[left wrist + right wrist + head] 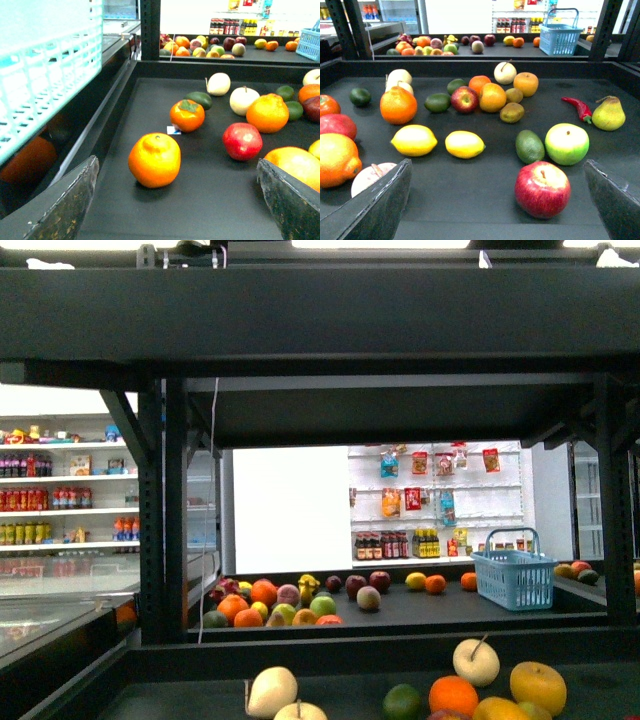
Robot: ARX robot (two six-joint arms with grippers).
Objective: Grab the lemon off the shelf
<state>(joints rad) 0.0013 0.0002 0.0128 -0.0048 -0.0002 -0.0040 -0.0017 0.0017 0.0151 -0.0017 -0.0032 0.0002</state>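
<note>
Pre-grasp stage: facing lemon [464, 144] on shelf [470, 200] with right gripper [497, 167] spread wide, empty; left gripper [176, 164] also open, empty. Next: push forward, straddle lemon, clench.

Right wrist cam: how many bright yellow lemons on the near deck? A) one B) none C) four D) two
D: the right wrist view shows one lemon and a second lemon just beside it, both lying on the dark shelf deck.
</note>
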